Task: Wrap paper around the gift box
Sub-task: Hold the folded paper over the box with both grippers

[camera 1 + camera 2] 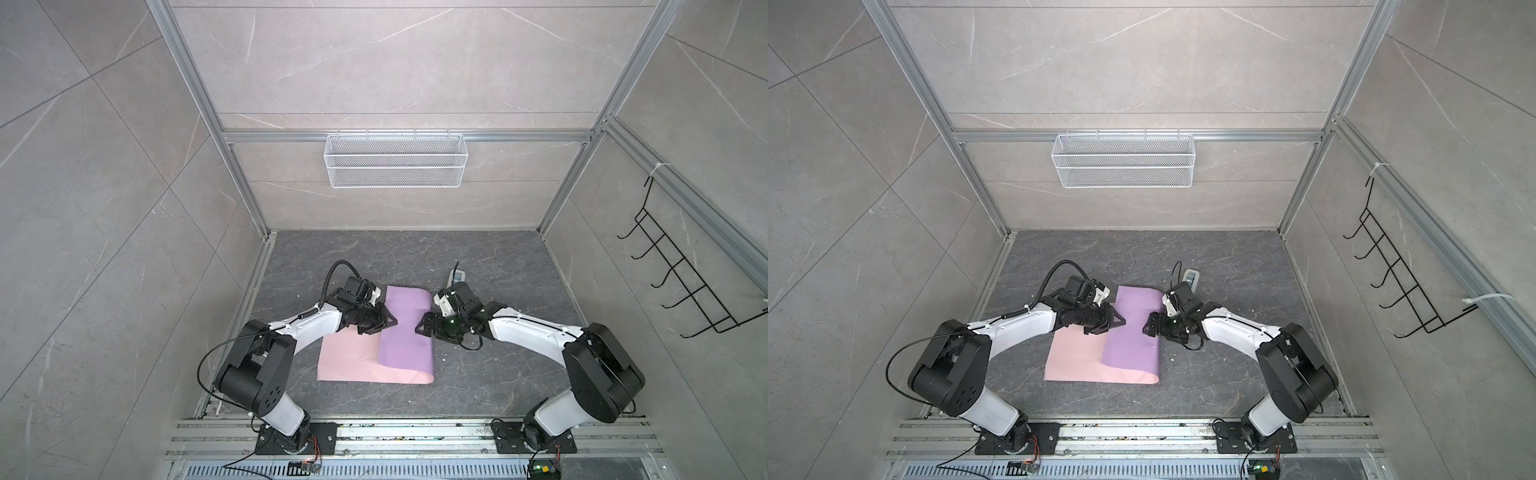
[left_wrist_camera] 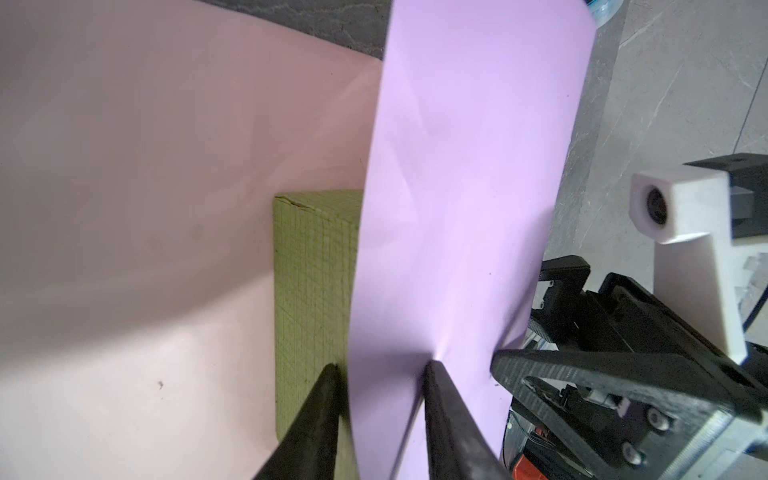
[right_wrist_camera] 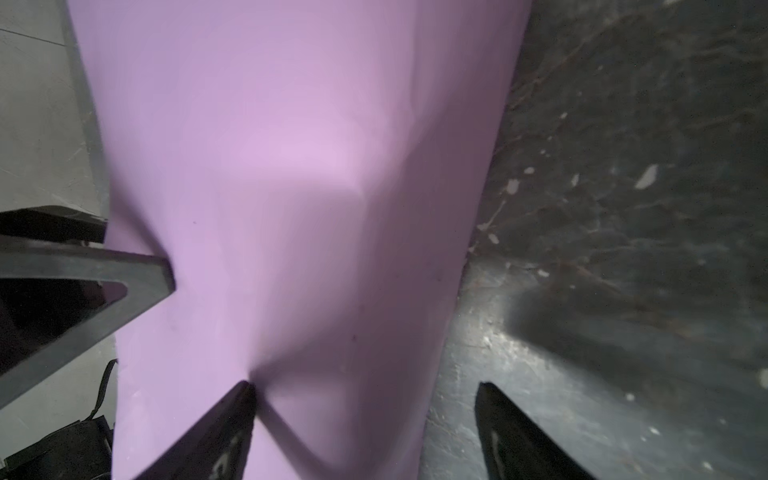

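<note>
The paper [image 1: 349, 361] lies pink side up on the table, and its right part is folded over leftwards as a lilac flap [image 1: 407, 332] [image 1: 1133, 332]. The olive-green gift box [image 2: 311, 291] shows only in the left wrist view, beside the flap's free edge; in both top views it is hidden. My left gripper [image 1: 394, 322] [image 2: 382, 368] is closed part way over that edge, one fingertip [image 2: 330, 374] on the green box and the other pressing the lilac flap. My right gripper [image 1: 419, 328] [image 3: 365, 384] stands open astride the folded right edge, with one fingertip [image 3: 245, 392] on the lilac paper.
A small grey-white handheld device [image 1: 457, 276] lies just behind my right wrist. A white wire basket [image 1: 395, 162] hangs on the back wall and a black hook rack [image 1: 685, 286] on the right wall. Aluminium rails edge the dark stone table [image 1: 478, 374].
</note>
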You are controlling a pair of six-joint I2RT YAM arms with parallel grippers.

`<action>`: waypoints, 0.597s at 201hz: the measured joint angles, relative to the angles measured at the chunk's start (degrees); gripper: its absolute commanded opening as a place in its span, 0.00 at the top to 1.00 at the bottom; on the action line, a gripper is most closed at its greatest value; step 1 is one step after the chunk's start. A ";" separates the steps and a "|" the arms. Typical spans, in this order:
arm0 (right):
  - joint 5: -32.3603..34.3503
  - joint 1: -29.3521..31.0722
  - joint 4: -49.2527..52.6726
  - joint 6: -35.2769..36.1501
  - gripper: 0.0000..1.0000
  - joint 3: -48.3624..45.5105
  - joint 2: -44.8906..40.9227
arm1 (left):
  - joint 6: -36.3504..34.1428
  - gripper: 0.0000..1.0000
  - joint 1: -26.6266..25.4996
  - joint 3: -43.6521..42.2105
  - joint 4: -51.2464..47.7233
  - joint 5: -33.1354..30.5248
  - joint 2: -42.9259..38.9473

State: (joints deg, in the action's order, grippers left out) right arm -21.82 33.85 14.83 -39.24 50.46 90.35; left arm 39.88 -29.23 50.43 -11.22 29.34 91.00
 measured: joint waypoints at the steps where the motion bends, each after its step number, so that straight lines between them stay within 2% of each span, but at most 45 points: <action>1: 0.02 0.00 0.02 0.02 0.17 0.09 0.02 | 0.02 0.63 0.00 0.00 0.00 0.00 0.00; 23: 0.61 0.26 0.11 0.52 0.17 0.46 0.31 | 0.31 0.56 -0.07 -0.17 -0.09 -0.57 -0.26; 49: 0.85 0.26 0.57 2.01 0.18 0.76 0.33 | 1.09 0.43 -0.13 -0.24 -0.98 -0.83 -0.66; 72: 1.07 0.28 0.83 3.30 0.19 0.92 0.33 | 1.86 0.35 -0.13 -0.24 -2.84 -1.20 -1.11; 120: 1.05 0.26 0.98 4.63 0.19 1.22 0.61 | 2.16 0.33 0.44 2.16 -5.64 -1.77 -1.05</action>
State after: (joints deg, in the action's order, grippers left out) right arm -20.78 34.11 15.81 -34.61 51.68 90.96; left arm 42.04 -28.80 52.60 -16.86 27.57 89.95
